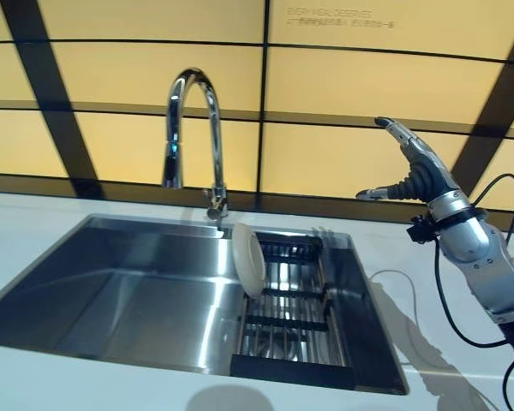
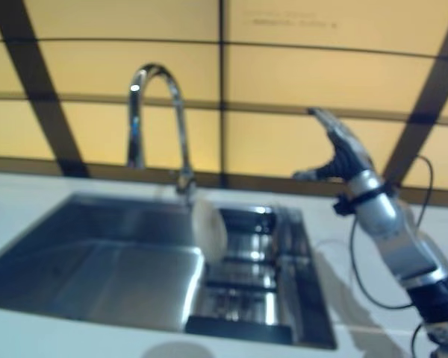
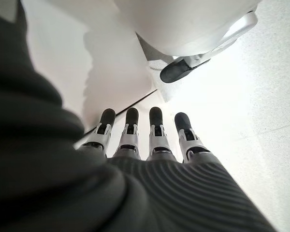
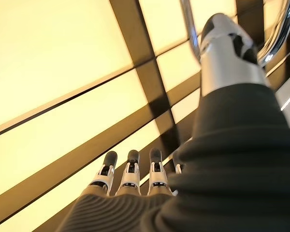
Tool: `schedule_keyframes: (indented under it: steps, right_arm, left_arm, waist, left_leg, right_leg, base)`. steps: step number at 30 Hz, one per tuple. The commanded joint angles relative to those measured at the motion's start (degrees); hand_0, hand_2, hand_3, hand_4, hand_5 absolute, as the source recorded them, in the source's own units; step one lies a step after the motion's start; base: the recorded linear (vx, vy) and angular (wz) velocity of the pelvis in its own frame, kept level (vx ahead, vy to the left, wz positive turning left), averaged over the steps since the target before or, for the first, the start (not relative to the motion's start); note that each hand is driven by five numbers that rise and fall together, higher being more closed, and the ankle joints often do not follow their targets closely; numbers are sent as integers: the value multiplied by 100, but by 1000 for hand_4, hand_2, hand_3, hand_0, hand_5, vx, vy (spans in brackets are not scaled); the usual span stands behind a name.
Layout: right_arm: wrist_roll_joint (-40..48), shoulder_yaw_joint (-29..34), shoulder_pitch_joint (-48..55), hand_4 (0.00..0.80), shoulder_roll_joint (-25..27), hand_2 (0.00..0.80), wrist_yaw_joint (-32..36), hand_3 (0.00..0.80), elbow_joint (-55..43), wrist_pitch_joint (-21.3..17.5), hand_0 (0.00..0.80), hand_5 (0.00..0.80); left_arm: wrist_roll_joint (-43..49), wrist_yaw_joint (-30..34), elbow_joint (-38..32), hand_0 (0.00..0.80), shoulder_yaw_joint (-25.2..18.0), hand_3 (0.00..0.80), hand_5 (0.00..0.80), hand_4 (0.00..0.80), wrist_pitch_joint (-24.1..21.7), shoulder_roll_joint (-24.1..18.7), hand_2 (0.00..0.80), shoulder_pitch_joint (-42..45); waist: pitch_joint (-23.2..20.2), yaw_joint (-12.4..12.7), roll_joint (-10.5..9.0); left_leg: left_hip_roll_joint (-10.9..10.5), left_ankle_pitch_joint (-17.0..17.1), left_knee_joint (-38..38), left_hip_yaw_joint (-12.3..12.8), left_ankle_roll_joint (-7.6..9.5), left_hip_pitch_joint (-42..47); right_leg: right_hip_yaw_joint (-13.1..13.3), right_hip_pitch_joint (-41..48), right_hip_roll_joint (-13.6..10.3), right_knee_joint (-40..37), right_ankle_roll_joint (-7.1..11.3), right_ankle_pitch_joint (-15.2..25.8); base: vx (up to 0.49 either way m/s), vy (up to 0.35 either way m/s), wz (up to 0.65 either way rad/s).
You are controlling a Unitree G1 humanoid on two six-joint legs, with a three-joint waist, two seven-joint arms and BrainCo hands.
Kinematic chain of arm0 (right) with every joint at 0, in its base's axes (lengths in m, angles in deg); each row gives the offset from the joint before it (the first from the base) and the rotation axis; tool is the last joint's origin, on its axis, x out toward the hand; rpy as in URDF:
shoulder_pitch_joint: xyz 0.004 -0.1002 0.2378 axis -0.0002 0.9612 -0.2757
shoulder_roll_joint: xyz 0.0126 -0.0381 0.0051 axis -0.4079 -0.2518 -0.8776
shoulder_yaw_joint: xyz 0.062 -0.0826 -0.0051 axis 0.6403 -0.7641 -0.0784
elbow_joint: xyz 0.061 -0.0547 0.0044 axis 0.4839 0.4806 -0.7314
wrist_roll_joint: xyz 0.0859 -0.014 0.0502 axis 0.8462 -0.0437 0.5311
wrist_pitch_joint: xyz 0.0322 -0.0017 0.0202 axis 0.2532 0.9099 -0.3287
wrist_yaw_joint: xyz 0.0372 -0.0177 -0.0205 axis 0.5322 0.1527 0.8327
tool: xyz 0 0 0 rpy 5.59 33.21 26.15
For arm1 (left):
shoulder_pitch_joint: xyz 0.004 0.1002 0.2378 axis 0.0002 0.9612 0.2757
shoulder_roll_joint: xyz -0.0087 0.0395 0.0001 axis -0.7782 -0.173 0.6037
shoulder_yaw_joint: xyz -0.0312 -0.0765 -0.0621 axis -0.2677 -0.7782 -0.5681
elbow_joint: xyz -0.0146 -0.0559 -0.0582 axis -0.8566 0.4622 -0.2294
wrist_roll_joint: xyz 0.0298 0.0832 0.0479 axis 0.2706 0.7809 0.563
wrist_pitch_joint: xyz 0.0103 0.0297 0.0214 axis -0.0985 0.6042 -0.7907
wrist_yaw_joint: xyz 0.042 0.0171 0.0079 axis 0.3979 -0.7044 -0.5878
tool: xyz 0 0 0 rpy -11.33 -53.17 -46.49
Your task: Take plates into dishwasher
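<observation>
A white plate [image 1: 249,259] stands on edge in the dark drying rack [image 1: 283,321] set in the right part of the steel sink [image 1: 111,291]; it also shows in the right eye view [image 2: 208,226]. My right hand [image 1: 411,167] is raised above the counter to the right of the sink, well above and right of the plate, with fingers straight and thumb out, holding nothing. In its wrist view the fingers [image 4: 130,176] point at the yellow wall. My left hand [image 3: 145,140] shows only in its wrist view, fingers straight, holding nothing.
A tall chrome tap [image 1: 193,137] stands behind the sink's middle. White counter [image 1: 34,214] surrounds the sink. A yellow panelled wall with dark bars [image 1: 343,77] rises behind.
</observation>
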Motion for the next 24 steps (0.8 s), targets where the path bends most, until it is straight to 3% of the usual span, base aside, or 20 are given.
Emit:
schedule_keyframes:
  steps: [1, 7, 13, 18, 24]
  right_arm:
    - [-735, -508, -790, 0, 368, 0, 143, 0, 174, -587, 0, 0]
    - [-2198, -1221, -1591, 0, 988, 0, 191, 0, 115, -1189, 0, 0]
    - [-3359, -2663, -2982, 0, 1628, 0, 433, 0, 20, -2294, 0, 0]
    - [-3741, -3546, -3819, 0, 1639, 0, 944, 0, -114, -3064, 0, 0]
    - [-4030, -3909, -4156, 0, 1334, 0, 1365, 0, -121, -3631, 0, 0]
  left_arm:
    - [-152, -19, 270, 0, 254, 0, 0, 0, 8, -245, 0, -184]
    - [-131, -63, 340, 0, 186, 0, 0, 0, 176, -350, 0, -145]
    - [-287, -43, 318, 0, 71, 0, 0, 0, 203, -508, 0, -52]
    - [-324, -30, 278, 0, 53, 0, 0, 0, 144, -551, 0, 79]
    - [-269, -12, 269, 0, 96, 0, 0, 0, 153, -553, 0, 135]
  waist:
    - [-418, 129, -315]
    - [-466, 241, -397]
    - [-557, 395, -536]
    - [-594, 539, -614]
    - [-614, 659, -674]
  left_leg:
    - [-165, -166, -9, 348, -9, -140]
    - [-194, -132, -9, 300, -14, -186]
    - [-210, -144, -9, 299, 31, -173]
    - [-212, -150, -9, 247, 44, -167]
    - [-205, -152, -9, 196, 37, -158]
  right_leg:
    - [68, 216, -73, 6, 459, -436]
    - [-33, 269, -62, 6, 467, -468]
    - [-171, 315, -85, 4, 486, -495]
    - [-289, 373, -97, 3, 493, -518]
    - [-362, 420, -103, 3, 485, -543]
  base:
    - [-11, 27, 9]
    - [-1, 31, 7]
    - [8, 22, 4]
    - [20, 5, 5]
    - [16, -4, 4]
